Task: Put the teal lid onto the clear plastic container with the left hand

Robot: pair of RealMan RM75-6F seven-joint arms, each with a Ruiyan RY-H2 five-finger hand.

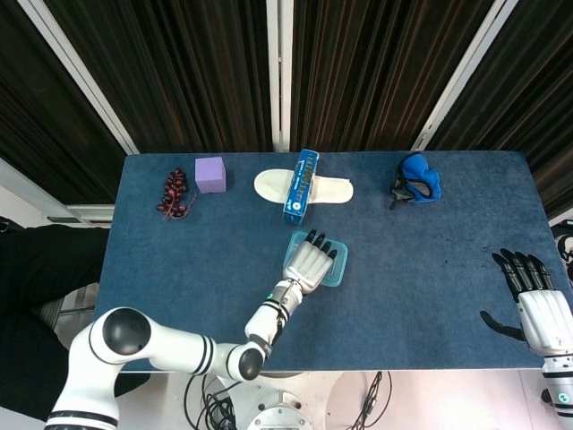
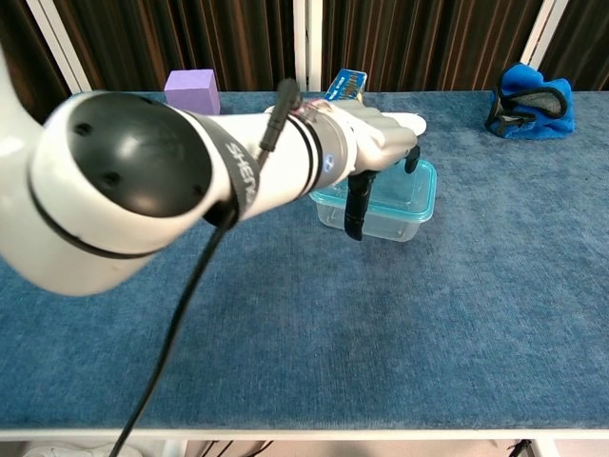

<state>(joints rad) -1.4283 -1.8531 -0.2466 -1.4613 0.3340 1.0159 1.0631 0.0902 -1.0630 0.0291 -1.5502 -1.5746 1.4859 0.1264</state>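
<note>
Left hand is tilted, fingers spread, over the teal lid, which sits on the clear plastic container near mid-table, just in front of the blue box. Right hand is well to the container's right at the table's near edge, fingers apart, holding nothing.

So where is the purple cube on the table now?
In the head view the purple cube sits near the table's far left corner, between the grapes and the white insole.
</note>
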